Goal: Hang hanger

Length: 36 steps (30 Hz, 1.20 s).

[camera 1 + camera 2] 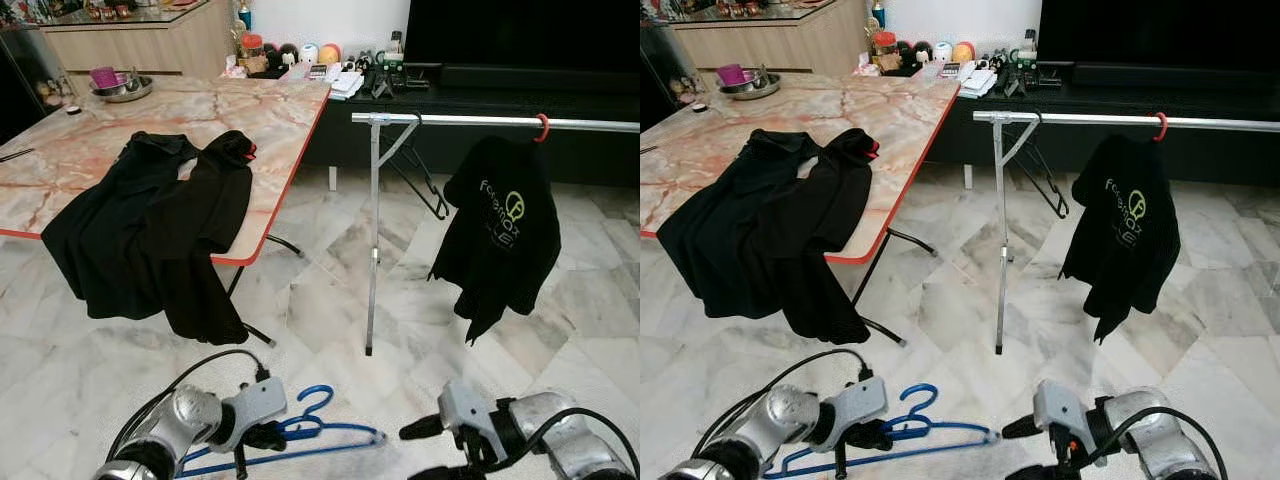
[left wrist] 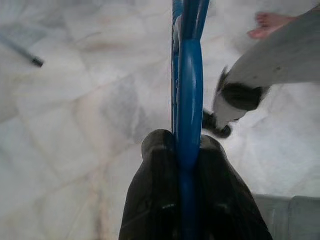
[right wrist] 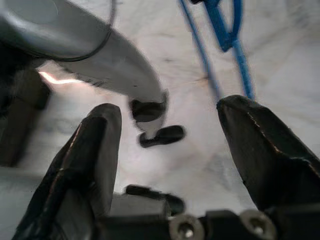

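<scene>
While the left hand (image 1: 262,436) pinches the blue hanger (image 1: 300,432) near its neck, fingers closed flat on the plastic, the hanger lies nearly level, its long bar running sideways toward the right hand (image 1: 425,450) and its hook curling up and away from the left hand. Just beside the bar's far tip, the right hand is spread open, holding nothing. Well beyond both hands stands the rail (image 1: 480,121).

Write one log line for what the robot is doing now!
left tool: shut on blue hanger | right tool: open, empty | rail: black shirt hanging
</scene>
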### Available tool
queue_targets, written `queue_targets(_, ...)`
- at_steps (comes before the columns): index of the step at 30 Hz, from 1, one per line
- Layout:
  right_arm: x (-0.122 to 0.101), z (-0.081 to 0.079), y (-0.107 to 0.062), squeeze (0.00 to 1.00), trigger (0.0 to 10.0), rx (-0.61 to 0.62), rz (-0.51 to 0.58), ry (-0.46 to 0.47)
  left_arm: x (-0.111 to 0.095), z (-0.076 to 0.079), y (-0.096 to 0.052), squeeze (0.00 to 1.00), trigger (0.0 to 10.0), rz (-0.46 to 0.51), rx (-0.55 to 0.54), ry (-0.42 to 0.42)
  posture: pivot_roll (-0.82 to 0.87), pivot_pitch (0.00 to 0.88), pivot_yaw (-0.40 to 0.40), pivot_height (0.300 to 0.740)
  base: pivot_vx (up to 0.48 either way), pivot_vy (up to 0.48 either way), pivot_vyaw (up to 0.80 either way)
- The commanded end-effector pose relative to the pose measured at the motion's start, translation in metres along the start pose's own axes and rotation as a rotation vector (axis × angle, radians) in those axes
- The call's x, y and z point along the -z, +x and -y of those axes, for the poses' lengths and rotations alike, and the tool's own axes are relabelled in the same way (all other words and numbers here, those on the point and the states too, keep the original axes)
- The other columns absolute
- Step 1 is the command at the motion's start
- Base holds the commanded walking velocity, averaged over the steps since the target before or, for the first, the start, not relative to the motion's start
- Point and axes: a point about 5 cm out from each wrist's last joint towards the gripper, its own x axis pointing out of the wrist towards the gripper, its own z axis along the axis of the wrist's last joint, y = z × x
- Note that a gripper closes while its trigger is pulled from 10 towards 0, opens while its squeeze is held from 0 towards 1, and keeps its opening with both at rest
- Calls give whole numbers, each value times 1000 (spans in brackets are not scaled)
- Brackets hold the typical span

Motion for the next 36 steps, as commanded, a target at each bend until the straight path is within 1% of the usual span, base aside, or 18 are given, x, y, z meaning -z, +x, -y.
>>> queue_targets(1,-10,6,8,1000,10000,35,12,-68,-12,-3,-2,0,10000,31,35,21,74,62,19,740,0,0,0)
queue_targets(2,-10,6,8,1000,10000,35,12,-68,-12,-3,-2,0,10000,31,35,21,74,62,19,740,0,0,0)
queue_targets(3,-14,10,13,0,10000,98,11,-100,-17,-2,-1,0,10000,30,61,48,77,64,17,740,0,0,0)
queue_targets(5,-17,12,15,0,10000,121,23,-120,-21,-1,0,0,10000,31,79,66,77,65,16,740,0,0,0)
queue_targets(7,-21,16,17,0,10000,169,38,-151,-26,0,1,0,10000,42,101,78,76,67,14,740,0,0,0)
queue_targets(9,-25,19,17,0,10000,182,62,-149,-36,2,3,0,10000,58,128,110,77,65,10,740,0,0,0)
queue_targets(13,-24,19,19,0,10000,191,39,-184,-46,5,3,0,10000,68,155,137,76,66,9,740,0,0,0)
queue_targets(14,-23,20,20,0,10000,213,29,-191,-50,6,4,0,10000,68,159,153,76,66,9,740,0,0,0)
queue_targets(19,-18,18,25,0,10000,212,19,-183,-60,8,4,0,10000,82,168,187,79,69,10,740,0,0,0)
queue_targets(20,-16,17,27,0,10000,210,14,-175,-65,10,3,0,10000,96,177,197,80,70,10,740,0,0,0)
queue_targets(30,-15,18,33,0,10000,223,16,-170,-73,15,2,0,10000,97,185,204,86,72,12,740,0,0,0)
queue_targets(35,-16,17,38,0,10000,226,41,-154,-75,16,2,0,10000,93,183,212,87,72,13,740,0,0,0)
queue_targets(36,-17,17,39,0,0,217,58,-146,-76,16,2,0,10000,95,183,211,88,71,12,740,0,0,0)
